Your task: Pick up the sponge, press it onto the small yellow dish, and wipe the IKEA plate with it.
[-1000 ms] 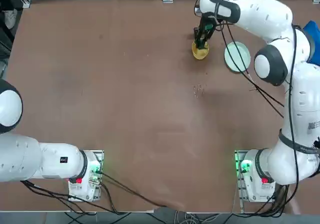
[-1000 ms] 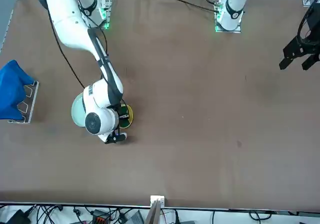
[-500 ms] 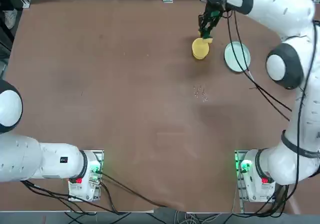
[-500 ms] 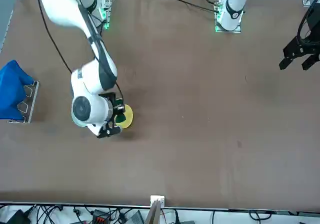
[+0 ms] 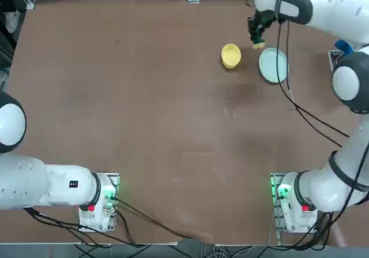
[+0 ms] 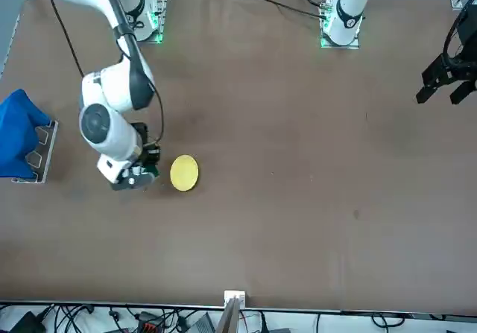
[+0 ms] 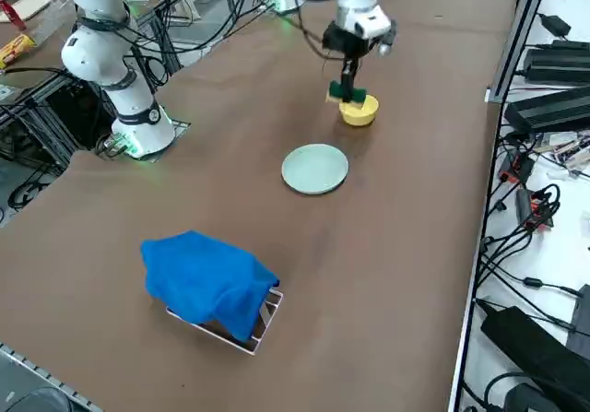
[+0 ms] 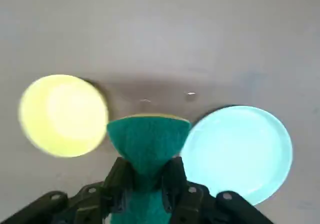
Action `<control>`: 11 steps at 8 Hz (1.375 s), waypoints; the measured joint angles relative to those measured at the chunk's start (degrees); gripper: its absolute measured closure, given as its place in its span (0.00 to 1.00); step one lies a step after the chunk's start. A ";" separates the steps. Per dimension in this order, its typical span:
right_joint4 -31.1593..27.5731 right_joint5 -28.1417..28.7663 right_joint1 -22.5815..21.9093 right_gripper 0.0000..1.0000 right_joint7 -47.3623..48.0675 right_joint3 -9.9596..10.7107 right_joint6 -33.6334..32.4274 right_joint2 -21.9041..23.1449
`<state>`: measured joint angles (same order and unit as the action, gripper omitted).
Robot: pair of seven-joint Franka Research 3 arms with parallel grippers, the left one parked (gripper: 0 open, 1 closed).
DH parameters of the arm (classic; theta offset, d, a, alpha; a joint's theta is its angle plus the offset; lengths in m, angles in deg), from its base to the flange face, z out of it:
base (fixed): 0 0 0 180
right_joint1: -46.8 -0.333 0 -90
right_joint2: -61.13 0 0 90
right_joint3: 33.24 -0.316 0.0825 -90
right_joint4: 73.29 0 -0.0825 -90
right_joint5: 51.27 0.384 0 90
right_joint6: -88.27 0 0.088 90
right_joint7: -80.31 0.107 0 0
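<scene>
My right gripper (image 5: 256, 34) hangs above the table between the two dishes, shut on the sponge (image 8: 148, 139). The sponge's green face bulges out past the fingers, with a thin yellow edge behind it. The small yellow dish (image 5: 231, 56) sits bare just left of the gripper in the top view. The mint IKEA plate (image 5: 273, 65) lies to its right, partly crossed by the arm's cable. From the right side, the sponge (image 7: 347, 93) is in the air just short of the yellow dish (image 7: 359, 111), and the plate (image 7: 315, 169) is nearer. In the front view the arm hides the plate.
A blue cloth (image 7: 207, 283) is draped over a small stand near the table's right edge, beyond the plate. A few small specks (image 5: 230, 105) lie on the brown tabletop toward the robot from the dishes.
The right gripper has lifted off the yellow dish with the sponge and moved right, toward the mint plate. The yellow dish now lies uncovered.
</scene>
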<state>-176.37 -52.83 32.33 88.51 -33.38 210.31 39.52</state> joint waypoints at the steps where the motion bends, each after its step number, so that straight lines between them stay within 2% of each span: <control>1: -5.79 -0.06 1.91 0.66 -0.70 0.19 5.94 1.71; 3: -15.14 -0.09 6.34 0.66 -4.41 0.28 15.57 3.20; 5: -20.75 -0.09 9.75 0.66 -6.66 0.29 21.22 3.31; 7: -23.35 -0.09 10.12 0.65 -6.79 0.12 22.74 3.28; 11: -24.48 -0.09 10.13 0.65 -6.79 -0.10 23.22 2.58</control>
<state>-200.86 -52.92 42.46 81.72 -33.48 233.53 42.11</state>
